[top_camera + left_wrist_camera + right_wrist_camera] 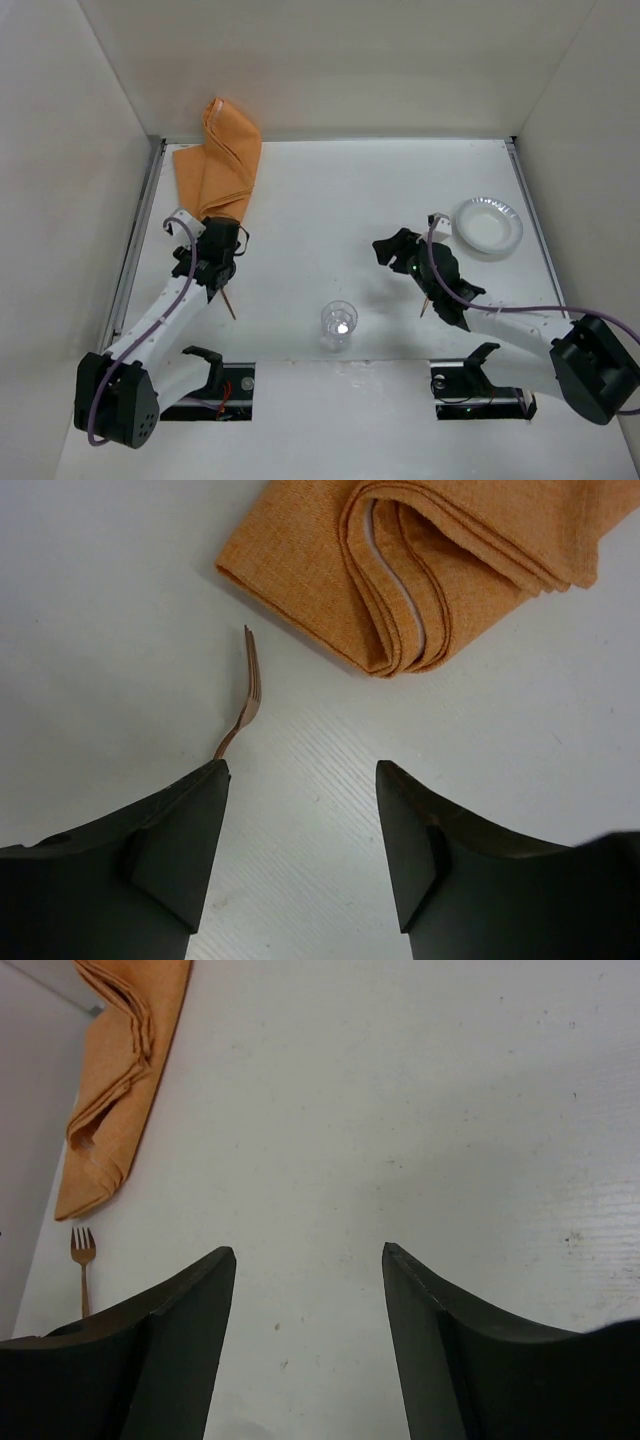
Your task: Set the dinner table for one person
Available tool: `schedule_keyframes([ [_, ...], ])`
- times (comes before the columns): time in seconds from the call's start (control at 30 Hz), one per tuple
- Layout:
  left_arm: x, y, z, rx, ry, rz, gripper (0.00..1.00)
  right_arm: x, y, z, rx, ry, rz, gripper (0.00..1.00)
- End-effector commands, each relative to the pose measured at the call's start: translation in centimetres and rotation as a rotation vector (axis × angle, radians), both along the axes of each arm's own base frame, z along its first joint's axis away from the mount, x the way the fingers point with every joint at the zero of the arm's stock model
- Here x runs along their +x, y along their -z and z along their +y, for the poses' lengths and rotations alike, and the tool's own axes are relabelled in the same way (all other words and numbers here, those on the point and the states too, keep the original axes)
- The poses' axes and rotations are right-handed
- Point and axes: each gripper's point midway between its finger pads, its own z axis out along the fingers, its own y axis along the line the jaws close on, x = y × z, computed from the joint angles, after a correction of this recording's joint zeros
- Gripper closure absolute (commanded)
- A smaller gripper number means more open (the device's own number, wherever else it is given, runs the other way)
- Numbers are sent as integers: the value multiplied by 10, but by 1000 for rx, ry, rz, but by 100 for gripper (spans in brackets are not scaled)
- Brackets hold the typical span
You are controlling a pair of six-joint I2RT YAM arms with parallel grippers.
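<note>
Starting at the left end effector, its two dark, wedge-shaped fingers stand wide apart with nothing between them, only bare white table below. A thin copper-coloured fork lies flat beside one finger. Its handle runs out of sight under that finger, and its prongs point toward the orange cloth. The cloth is soft and woven, folded in thick wavy layers, near the prongs but not touching them. The right end effector is wide open too and holds nothing, above smooth white table with a few small specks. Seen from above, the table is big, flat and matte, lying under both arms, with grey rails along its sides and white walls around it. A round shiny plate sits near the right rail. A clear glass stands near the front edge between the arms. A wide stretch of bare top lies between cloth and plate.
</note>
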Motion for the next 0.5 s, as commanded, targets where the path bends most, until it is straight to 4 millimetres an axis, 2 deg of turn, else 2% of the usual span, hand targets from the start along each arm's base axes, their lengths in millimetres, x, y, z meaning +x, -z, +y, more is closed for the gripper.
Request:
schedule_keyframes([
  [0.0, 19, -23, -10, -4, 39, -68, 40, 6, -18, 8, 43, -10, -50, 34],
  [0.07, 27, -31, -10, 7, 41, -85, 38, 7, -13, 11, 40, -19, -31, 34],
  [0.17, 42, -39, -14, 28, 54, -105, 35, 5, -12, 18, 44, -55, -25, 41],
  [0.2, 49, -41, -17, 41, 63, -111, 34, 6, -13, 17, 40, -52, -30, 46],
  [0.27, 64, -45, -23, 69, 94, -112, 36, 6, -10, 18, 37, -60, -23, 63],
  [0.3, 75, -50, -28, 92, 116, -114, 38, 4, -8, 21, 40, -74, -11, 75],
  [0.37, 91, -55, -34, 134, 139, -120, 45, 2, -11, 25, 49, -97, -13, 86],
  [0.47, 118, -66, -44, 187, 167, -127, 59, 4, -11, 24, 38, -92, -21, 88],
])
